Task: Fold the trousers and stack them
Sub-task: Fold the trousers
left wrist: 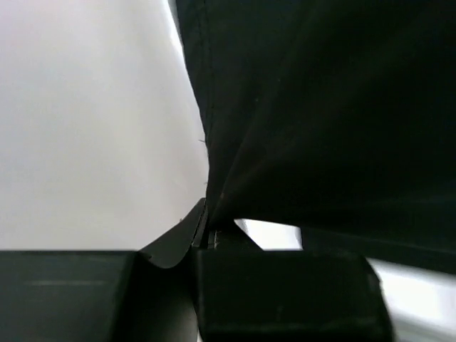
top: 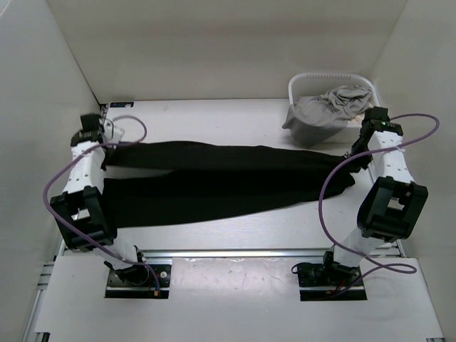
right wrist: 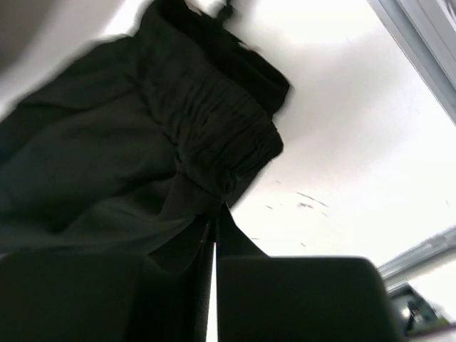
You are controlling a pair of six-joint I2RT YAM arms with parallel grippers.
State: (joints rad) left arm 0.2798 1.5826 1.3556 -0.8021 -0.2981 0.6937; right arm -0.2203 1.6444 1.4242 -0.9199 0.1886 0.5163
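The black trousers (top: 214, 182) lie stretched across the table from left to right, both legs side by side. My left gripper (top: 107, 153) is shut on the trousers' left end; in the left wrist view the black cloth (left wrist: 320, 114) runs down into my closed gripper (left wrist: 206, 221). My right gripper (top: 354, 158) is shut on the right end by the gathered waistband (right wrist: 228, 135); in the right wrist view the cloth is pinched at my gripper (right wrist: 215, 221).
A white laundry basket (top: 299, 82) stands at the back right with a light grey garment (top: 320, 114) hanging over its rim. White walls enclose the table on three sides. A metal rail (top: 235, 253) runs along the near edge.
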